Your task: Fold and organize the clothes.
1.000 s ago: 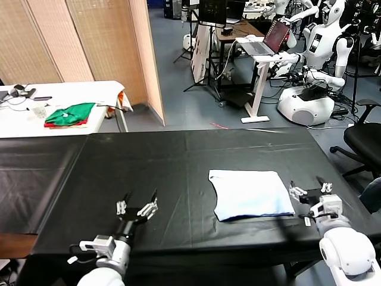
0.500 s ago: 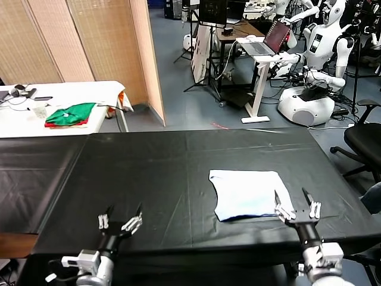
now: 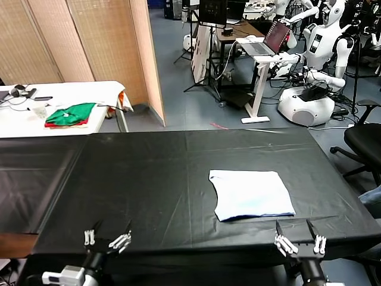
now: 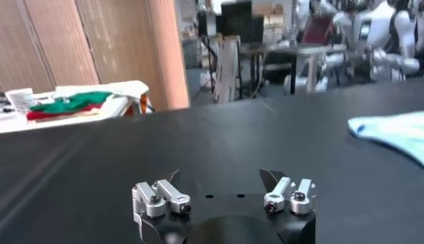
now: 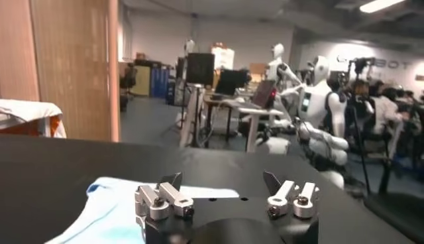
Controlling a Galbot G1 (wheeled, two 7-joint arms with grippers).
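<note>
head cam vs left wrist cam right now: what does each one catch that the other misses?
Only the head view: the right gripper at the table's near edge, jaws open, just in front of the folded blue T-shirt, seen whole; also the black office chair.

Only the left wrist view: a close look at the left gripper, jaws open and empty, and only an edge of the shirt.

Both: the black table, the left gripper, the T-shirt, the green and red clothes on the white side table, and the wooden screen.
</note>
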